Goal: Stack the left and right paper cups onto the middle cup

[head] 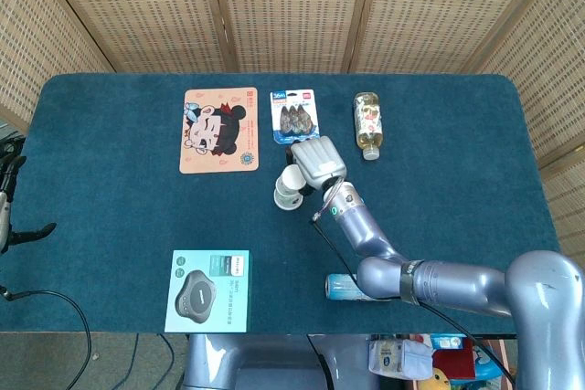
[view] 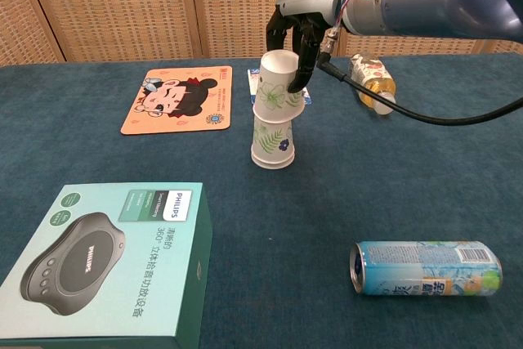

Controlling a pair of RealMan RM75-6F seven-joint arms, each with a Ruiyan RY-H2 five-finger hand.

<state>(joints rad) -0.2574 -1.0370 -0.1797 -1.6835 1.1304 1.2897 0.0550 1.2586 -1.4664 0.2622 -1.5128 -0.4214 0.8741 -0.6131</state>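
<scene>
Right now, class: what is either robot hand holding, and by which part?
The right hand holds a paper cup, upside down, by its upper side wall near the base. The left hand holds nothing.

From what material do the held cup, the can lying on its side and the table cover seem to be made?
Held cup: likely paper, matte white with a printed leaf pattern and a rolled rim.
Can: probably aluminium, glossy printed wall and a silvery end.
Table cover: seems to be fabric, a dull teal with a felt-like texture.

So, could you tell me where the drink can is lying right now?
In the chest view the drink can lies on its side at the near right of the table, well in front of the cup stack.
</scene>
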